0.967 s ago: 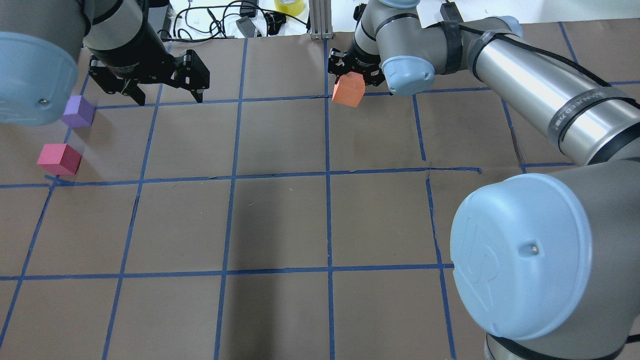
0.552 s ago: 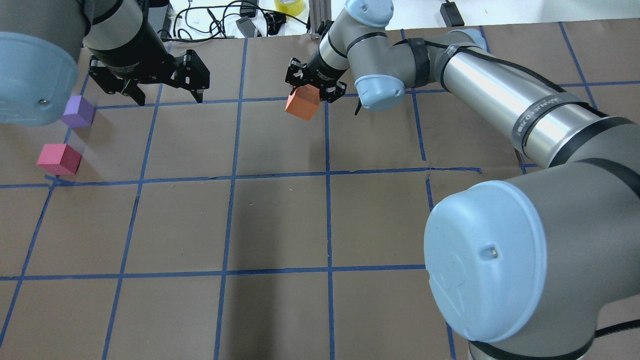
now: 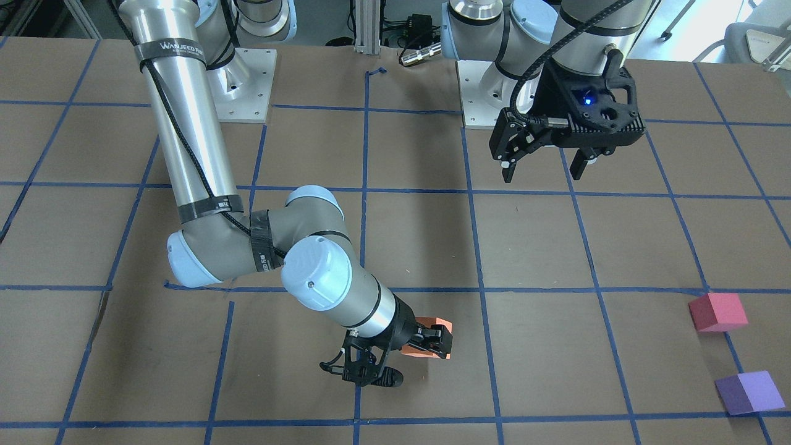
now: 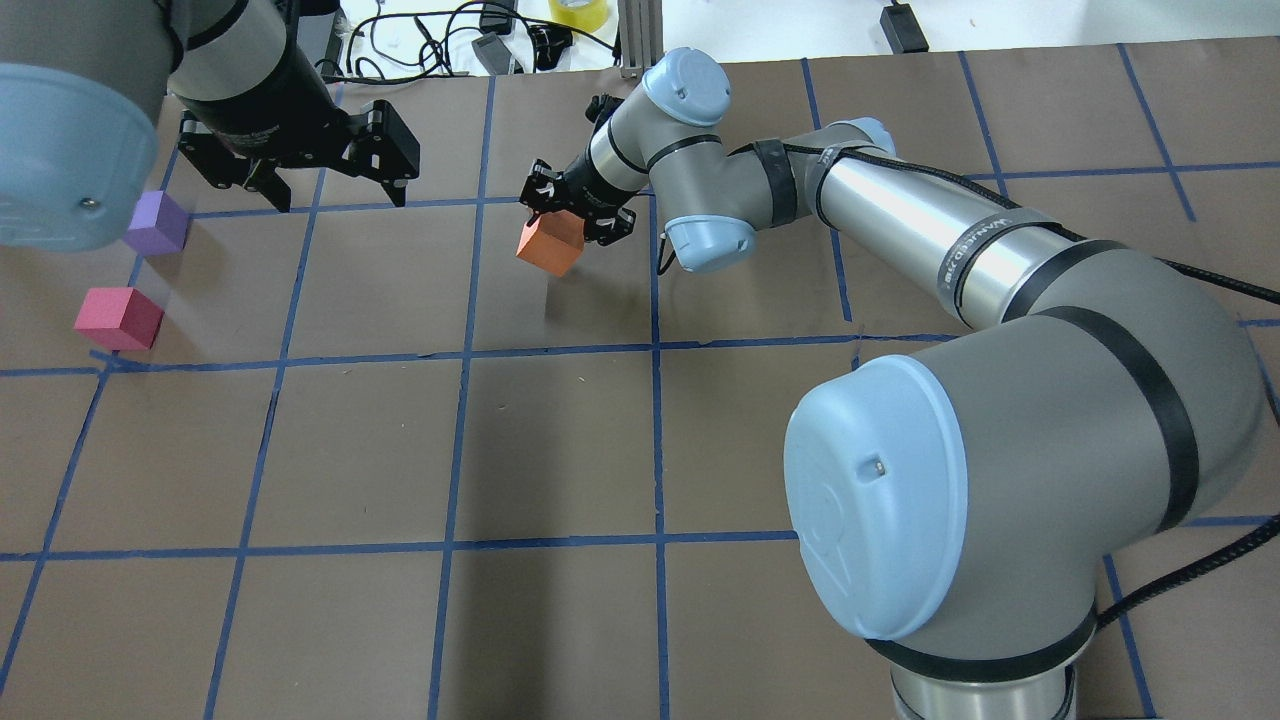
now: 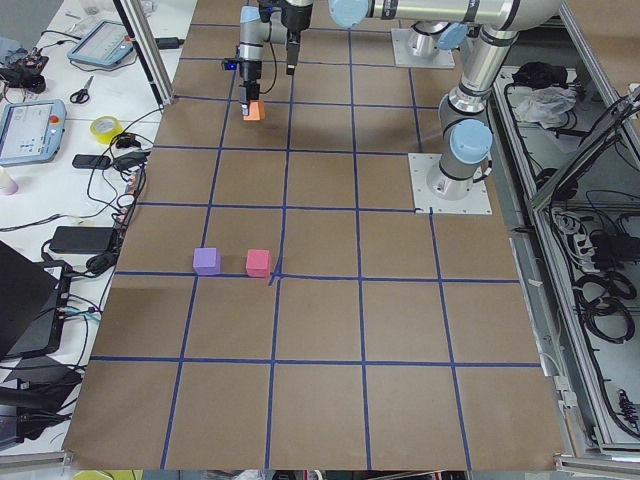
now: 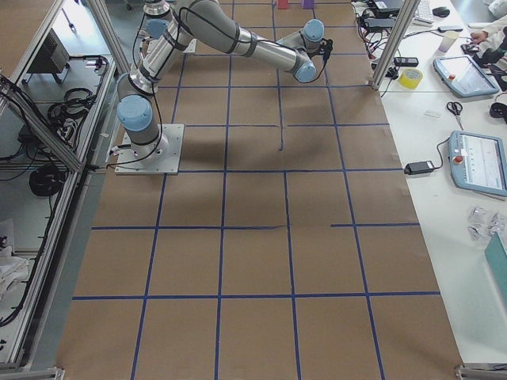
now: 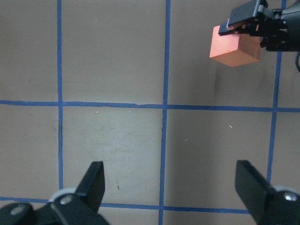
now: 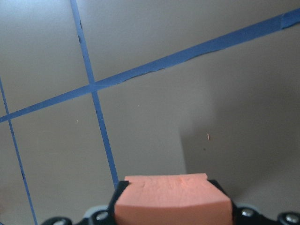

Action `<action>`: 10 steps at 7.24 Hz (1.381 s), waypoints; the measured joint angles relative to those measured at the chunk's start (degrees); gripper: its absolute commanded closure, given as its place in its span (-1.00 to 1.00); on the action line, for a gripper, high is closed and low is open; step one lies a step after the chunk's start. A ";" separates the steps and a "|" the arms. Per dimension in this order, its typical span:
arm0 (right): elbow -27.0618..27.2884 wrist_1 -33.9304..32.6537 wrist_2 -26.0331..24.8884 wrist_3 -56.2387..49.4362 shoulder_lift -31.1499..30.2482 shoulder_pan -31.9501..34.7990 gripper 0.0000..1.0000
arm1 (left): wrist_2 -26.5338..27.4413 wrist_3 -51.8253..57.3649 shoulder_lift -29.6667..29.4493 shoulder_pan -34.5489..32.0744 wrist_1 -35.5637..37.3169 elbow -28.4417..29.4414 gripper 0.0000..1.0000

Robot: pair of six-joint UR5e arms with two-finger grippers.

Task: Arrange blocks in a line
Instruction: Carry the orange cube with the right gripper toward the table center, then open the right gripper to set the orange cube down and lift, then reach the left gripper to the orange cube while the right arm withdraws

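Holding orange block [image 4: 548,247] up in R gripper [image 4: 573,213], clear of counter [image 4: 560,450].
Clamped tight on block's sides, w/ cube hanging over far part of counter, just left of ctr tape line [image 4: 657,440] in overhead view, shadow on paper below. Hovering at far left: L gripper [image 4: 340,195], fingers spread wide, nothing betw. them. Resting on counter nr left edge: purple block [image 4: 157,223] and pinkish-red block [image 4: 118,318], near each other but not touching, purple farther from robot, both well apart from orange one.
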 measured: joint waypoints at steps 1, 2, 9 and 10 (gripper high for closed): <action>0.01 -0.58 0.14 0.10 0.22 0.05 -1.00 | 0.05 -0.03 0.20 0.00 -0.04 -0.05 -1.00; 0.03 -1.42 0.15 0.18 0.16 0.09 -1.00 | 0.09 0.00 0.34 0.02 -0.06 -0.08 -1.00; 1.13 13.03 -4.05 -5.75 -13.53 -8.34 -1.00 | -2.08 0.23 -5.05 0.16 7.48 -2.21 -1.00; 1.28 19.96 -8.68 -12.27 -17.02 -10.30 -1.00 | -3.27 0.21 -7.77 0.17 13.14 -4.36 -1.00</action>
